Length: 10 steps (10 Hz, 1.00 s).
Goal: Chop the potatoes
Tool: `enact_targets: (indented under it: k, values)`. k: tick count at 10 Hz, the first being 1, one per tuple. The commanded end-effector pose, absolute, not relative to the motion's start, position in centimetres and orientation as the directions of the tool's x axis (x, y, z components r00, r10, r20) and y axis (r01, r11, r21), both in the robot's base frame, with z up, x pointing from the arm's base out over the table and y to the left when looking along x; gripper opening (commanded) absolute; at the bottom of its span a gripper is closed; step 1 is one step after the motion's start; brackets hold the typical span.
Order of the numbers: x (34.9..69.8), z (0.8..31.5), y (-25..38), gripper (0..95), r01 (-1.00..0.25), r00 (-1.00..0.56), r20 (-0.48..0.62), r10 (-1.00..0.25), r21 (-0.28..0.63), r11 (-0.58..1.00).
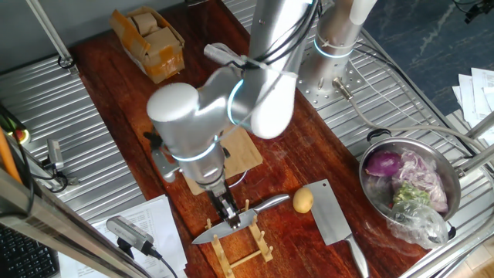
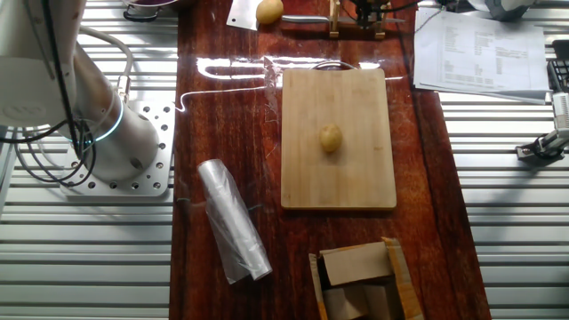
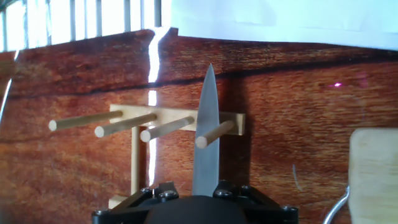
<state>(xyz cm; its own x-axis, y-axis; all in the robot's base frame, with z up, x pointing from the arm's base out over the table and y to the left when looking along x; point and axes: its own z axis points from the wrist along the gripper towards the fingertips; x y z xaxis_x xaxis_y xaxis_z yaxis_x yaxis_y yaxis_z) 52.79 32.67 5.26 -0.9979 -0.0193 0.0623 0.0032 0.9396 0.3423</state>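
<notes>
Gripper [image 1: 229,212], arm bent down over wooden rack [image 1: 241,245] at desk edge, jaws pinching knife [image 3: 206,140]. One potato [image 2: 331,138] mid cutting board [image 2: 338,187], well apart; another potato [image 1: 302,201] beside cleaver [image 1: 332,215].

You will find no legible text, brand, number or sign in any view. Printed sheets [image 2: 484,49] lie at the table's edge in the other fixed view — their lines are too small for you to read. More printed paper [image 1: 472,91] shows in one fixed view — also unreadable. The cardboard box [image 1: 148,40] bears no marking you can make out. The hand view offers you no lettering at all.
</notes>
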Motion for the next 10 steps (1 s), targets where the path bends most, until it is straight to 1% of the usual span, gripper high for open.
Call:
enact_targets:
  k: [1, 7, 10]
  values:
    - [52.8, 5.2, 32.7, 38.0, -0.045, -0.996, 0.052, -0.066, 0.336, 0.941]
    - [52.5, 5.6, 31.8, 38.0, -0.094, -0.992, 0.047, -0.116, 0.335, 0.937]
    - [51.7, 4.8, 31.6, 38.0, -0.091, -0.993, 0.046, -0.113, 0.331, 0.939]
